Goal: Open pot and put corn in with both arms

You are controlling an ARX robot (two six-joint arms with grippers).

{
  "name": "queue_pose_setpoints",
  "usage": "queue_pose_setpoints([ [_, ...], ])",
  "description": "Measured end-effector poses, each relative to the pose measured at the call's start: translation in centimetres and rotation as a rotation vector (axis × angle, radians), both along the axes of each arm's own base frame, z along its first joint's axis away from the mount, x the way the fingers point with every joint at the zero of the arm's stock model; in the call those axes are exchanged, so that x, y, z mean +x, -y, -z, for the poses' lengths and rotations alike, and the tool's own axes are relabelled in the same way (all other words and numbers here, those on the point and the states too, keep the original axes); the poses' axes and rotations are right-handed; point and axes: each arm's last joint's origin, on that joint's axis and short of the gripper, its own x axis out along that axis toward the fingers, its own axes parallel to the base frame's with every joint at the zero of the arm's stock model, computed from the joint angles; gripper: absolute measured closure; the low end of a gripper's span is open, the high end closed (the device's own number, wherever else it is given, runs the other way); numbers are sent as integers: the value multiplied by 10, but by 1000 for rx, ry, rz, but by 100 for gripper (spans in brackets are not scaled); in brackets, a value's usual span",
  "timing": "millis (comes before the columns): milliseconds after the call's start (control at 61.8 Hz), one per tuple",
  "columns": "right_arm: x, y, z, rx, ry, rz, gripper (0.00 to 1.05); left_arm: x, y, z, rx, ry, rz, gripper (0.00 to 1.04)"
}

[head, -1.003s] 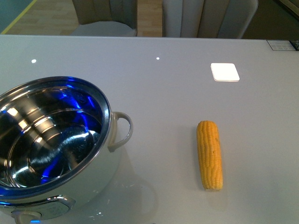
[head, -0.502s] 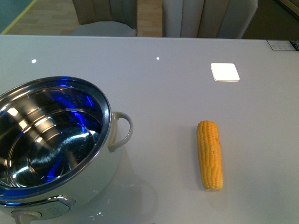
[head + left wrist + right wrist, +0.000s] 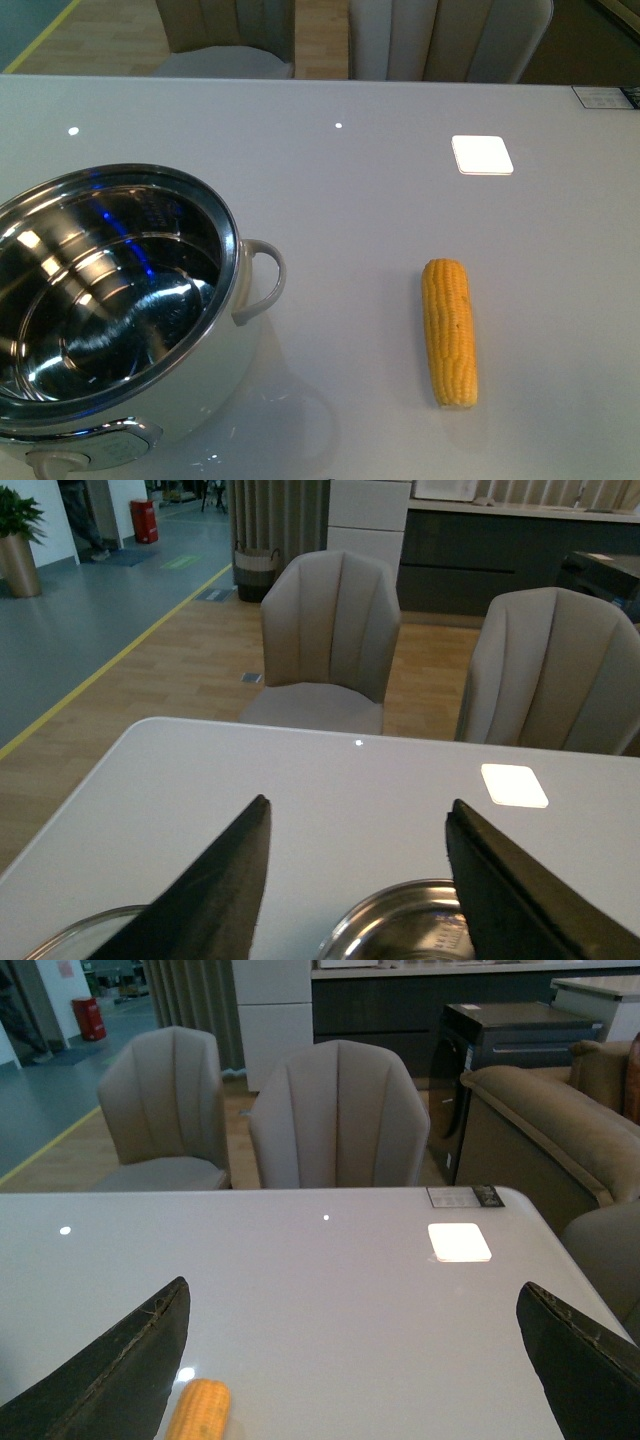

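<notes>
Left pincer (image 3: 360,880) and right pincer (image 3: 345,1360) both gape empty. Corn (image 3: 449,332) lies right of the uncovered pot (image 3: 215,385), well apart; a skewed pinch could roll the round cob away.

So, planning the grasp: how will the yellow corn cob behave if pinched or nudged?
The yellow corn cob is cylindrical and lies on a glossy grey table, so a sideways nudge would probably roll it. It looks stiff, unlikely to droop. Kernel rows may aid grip.
</notes>
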Motion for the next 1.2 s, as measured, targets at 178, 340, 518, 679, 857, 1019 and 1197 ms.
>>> queue_pose_setpoints([
  [178,0,0,0,0,0,2,9,-17,16,9,14,19,-5,86],
  [340,0,0,0,0,0,1,9,-29,24,10,15,13,-5,101],
  [518,0,0,0,0,0,2,9,-38,33,8,17,16,-26,101],
  [679,0,0,0,0,0,0,9,-45,40,5,17,30,-3,101],
  [857,0,0,0,0,0,0,9,-52,40,3,17,36,-1,101],
  [1019,0,0,0,0,0,0,9,-57,40,3,17,39,-1,101],
  [1197,0,0,0,0,0,0,9,-62,40,2,17,39,-1,101],
])
